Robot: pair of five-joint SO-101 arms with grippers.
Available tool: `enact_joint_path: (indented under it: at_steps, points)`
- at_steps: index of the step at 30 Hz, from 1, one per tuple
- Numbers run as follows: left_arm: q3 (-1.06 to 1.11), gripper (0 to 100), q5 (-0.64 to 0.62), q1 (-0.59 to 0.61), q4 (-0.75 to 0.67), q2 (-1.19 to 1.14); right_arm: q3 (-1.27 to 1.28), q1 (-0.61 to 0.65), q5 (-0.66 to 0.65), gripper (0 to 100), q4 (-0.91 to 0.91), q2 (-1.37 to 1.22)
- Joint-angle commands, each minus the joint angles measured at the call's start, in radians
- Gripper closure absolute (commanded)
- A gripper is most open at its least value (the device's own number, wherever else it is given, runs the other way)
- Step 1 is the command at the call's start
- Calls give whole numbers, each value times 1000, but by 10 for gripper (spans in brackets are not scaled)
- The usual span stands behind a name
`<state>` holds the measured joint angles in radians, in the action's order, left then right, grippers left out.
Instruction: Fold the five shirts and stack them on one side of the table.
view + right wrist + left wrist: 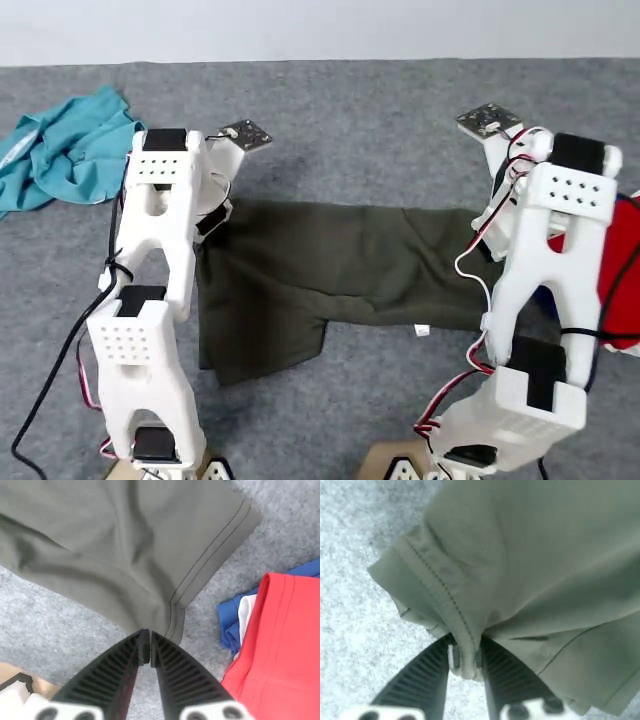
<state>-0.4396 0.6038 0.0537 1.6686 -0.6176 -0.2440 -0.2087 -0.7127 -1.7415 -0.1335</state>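
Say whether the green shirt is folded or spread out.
Partly folded: green shirt forms a narrow band, one flap out; left gripper pinches one end, right gripper is shut above the other.

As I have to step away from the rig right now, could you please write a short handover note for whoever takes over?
Grippers: the left gripper is shut on the hem of the olive shirt. The right gripper is shut at that shirt's opposite edge; whether it pinches cloth is unclear.
Things: the olive shirt lies partly folded mid-table. The teal shirt is crumpled at the far left. The red shirt lies on blue cloth and white cloth at the right.
Done: apparently that right-hand stack.
Left: fold olive and teal, then stack both.
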Motion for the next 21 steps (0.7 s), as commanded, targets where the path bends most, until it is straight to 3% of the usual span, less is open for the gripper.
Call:
enact_joint_path:
  at_steps: [1,4,8,14,21]
  points:
    - [-51,997,3,-9,-2,71,-3,-2,14,989,-22,4]
    - [-136,996,3,-26,77,66,-3,-2,14,989,-22,4]
    - [-202,986,3,-37,77,60,-3,-1,28,989,-22,4]
    - [-186,829,3,-37,52,58,-3,-1,54,989,-21,4]
    - [-194,826,17,-35,55,69,-3,-1,54,989,-22,4]
